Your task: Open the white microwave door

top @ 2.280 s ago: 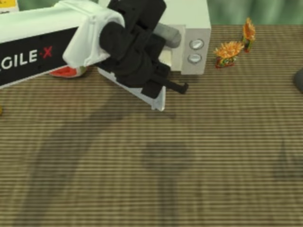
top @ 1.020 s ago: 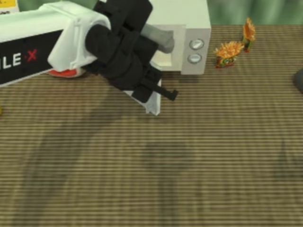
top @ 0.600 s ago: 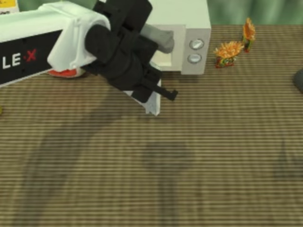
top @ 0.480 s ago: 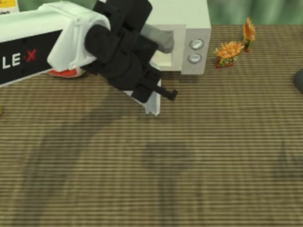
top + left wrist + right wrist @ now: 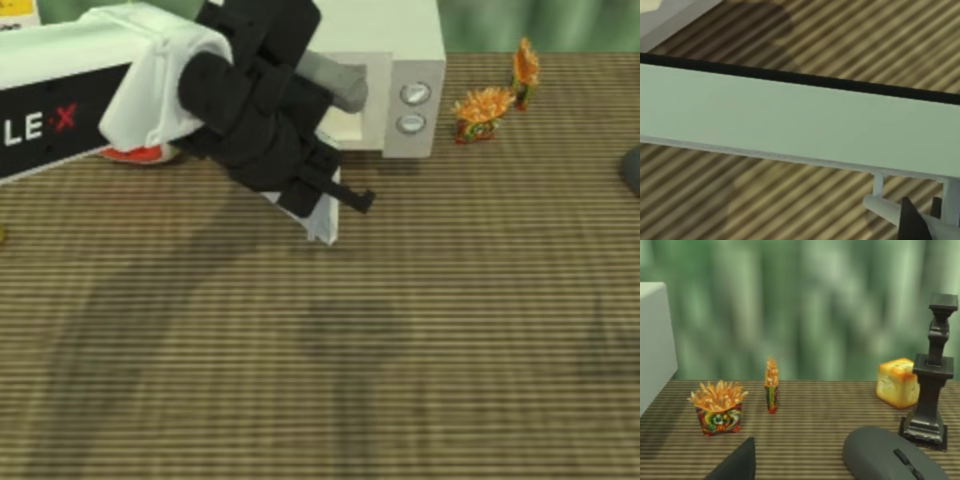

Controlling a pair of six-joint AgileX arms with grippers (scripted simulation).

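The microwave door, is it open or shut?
Open. The door swings out from the microwave, showing its inside; the left hand is at its handle.

"LE X" lettering on left arm (image 5: 60,90), McDonald's arches on fries box (image 5: 717,412)

The boxy off-white microwave (image 5: 400,40) looks like smooth matt plastic, its two round silver knobs (image 5: 413,94) like brushed metal. The flat off-white door panel (image 5: 790,120) is smooth and matt, with a dark edge. The ribbed brown tabletop (image 5: 450,330) looks rough, like woven cloth. The dark grey computer mouse (image 5: 890,457) has a matt plastic finish.
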